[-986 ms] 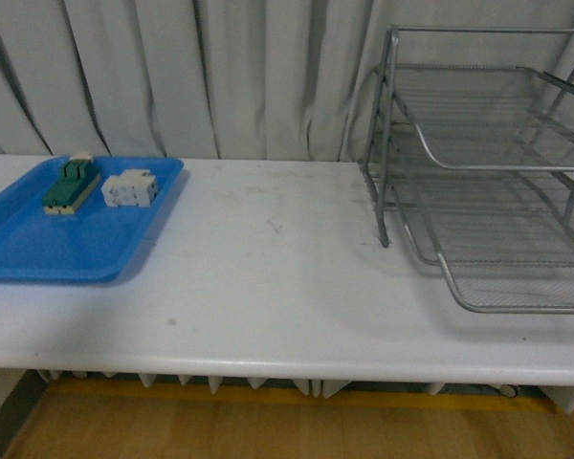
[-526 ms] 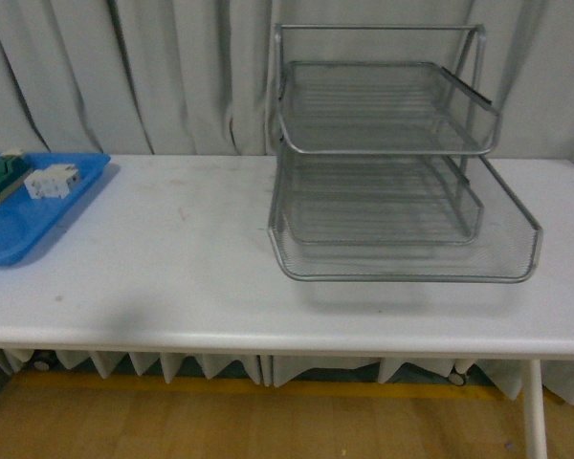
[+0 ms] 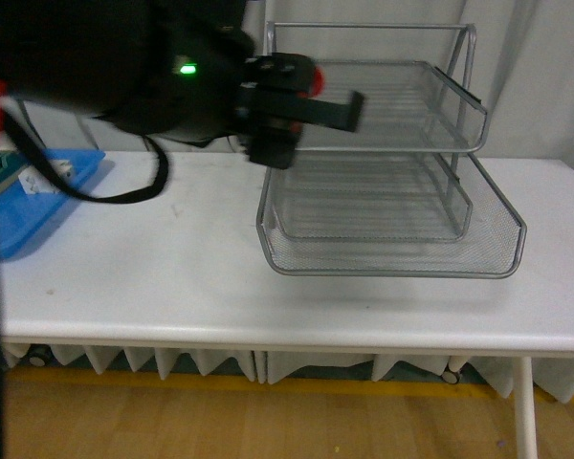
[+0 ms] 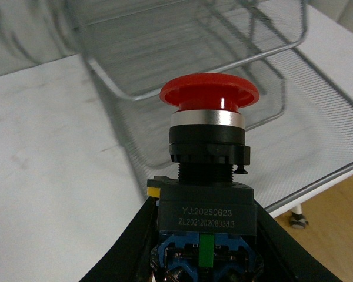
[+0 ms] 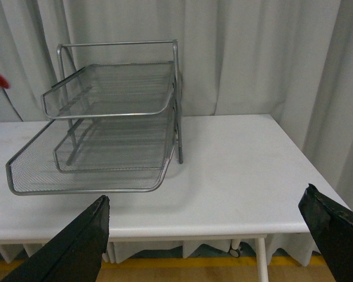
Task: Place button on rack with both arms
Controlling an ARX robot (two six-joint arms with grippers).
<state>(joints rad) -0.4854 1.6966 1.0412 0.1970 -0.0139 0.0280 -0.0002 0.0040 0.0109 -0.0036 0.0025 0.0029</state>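
Left gripper clamped on button, held near rack; right gripper wide apart

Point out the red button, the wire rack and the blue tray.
button (image 4: pixel 207 144): left wrist view, black collar under the red cap.
rack (image 3: pixel 387 263): front view, front mesh wall of the lowest tier.
blue tray (image 3: pixel 33 222): front view, bare floor.

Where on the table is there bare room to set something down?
Bare table lies between the blue tray and the rack, and along the front edge. Crowded: the tray's far corner, and by the rack's top tier, where the left gripper holds the button.
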